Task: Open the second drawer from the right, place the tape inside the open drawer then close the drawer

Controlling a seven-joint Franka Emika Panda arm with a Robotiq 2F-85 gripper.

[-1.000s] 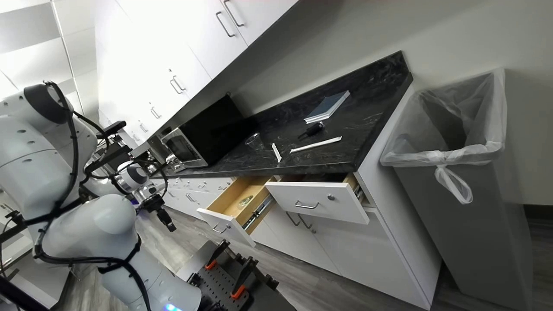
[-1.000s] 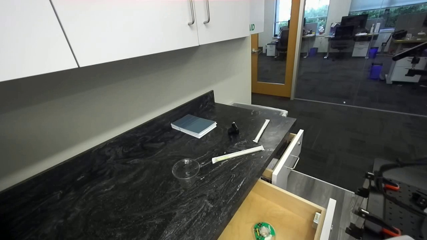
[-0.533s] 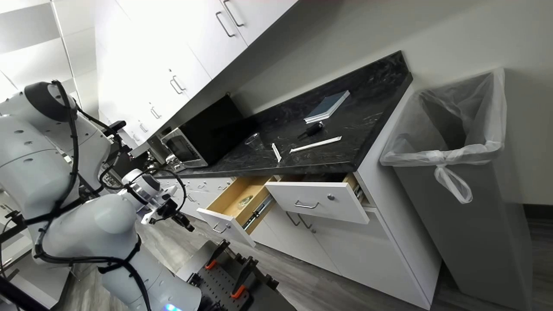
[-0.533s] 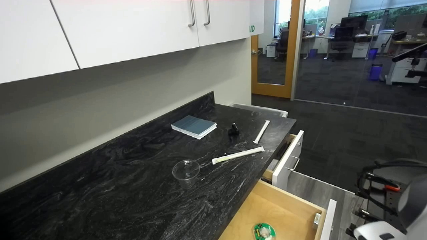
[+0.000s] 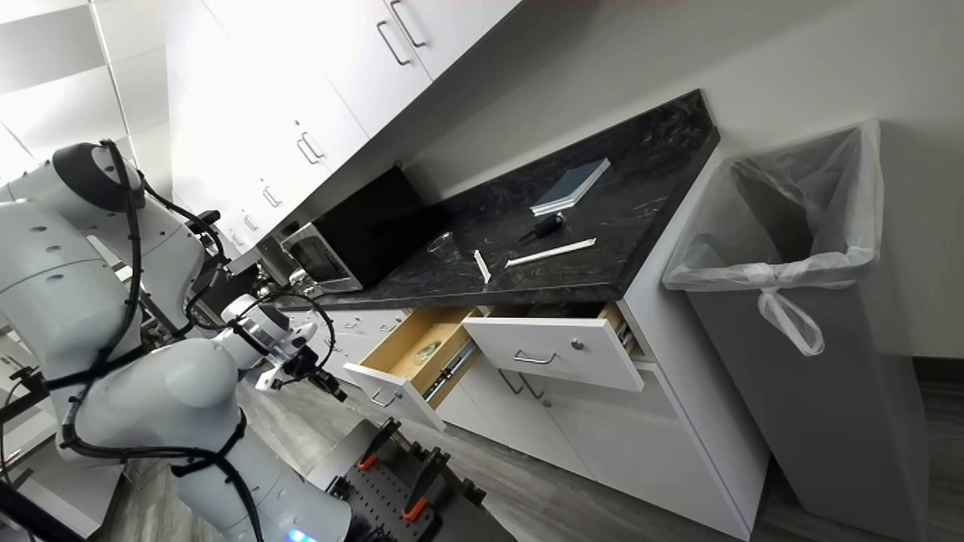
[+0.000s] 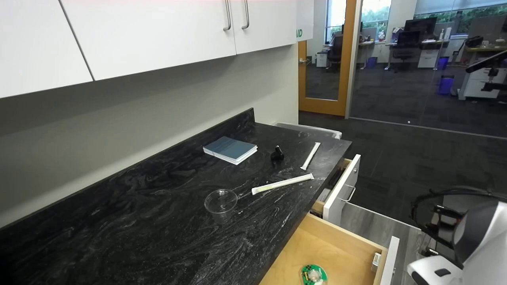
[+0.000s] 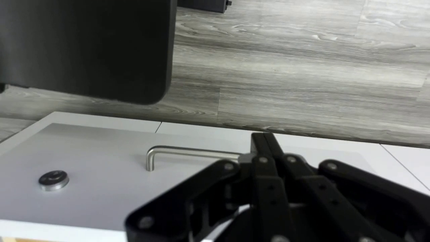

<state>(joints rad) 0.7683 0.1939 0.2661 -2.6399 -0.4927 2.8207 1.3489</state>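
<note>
Closing the open drawer (image 6: 336,253) seems the step in hand: the tape (image 6: 314,274) already lies inside, beyond the front (image 5: 412,408) from the pincer (image 7: 264,136), which is clenched on nothing. Next, the pincer likely needs to meet that front and push it straight inward

Robot arm (image 5: 177,380) bent, wrist (image 5: 260,329) apparently tilted down — fingers (image 7: 259,144) pressed together

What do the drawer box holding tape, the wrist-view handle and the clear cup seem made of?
Drawer box: probably smooth wood, by its tan colour. Handle: satin metal, perhaps steel; grey sheen. Clear cup: likely glossy plastic, transparent, glinting rim; glass possible.
</note>
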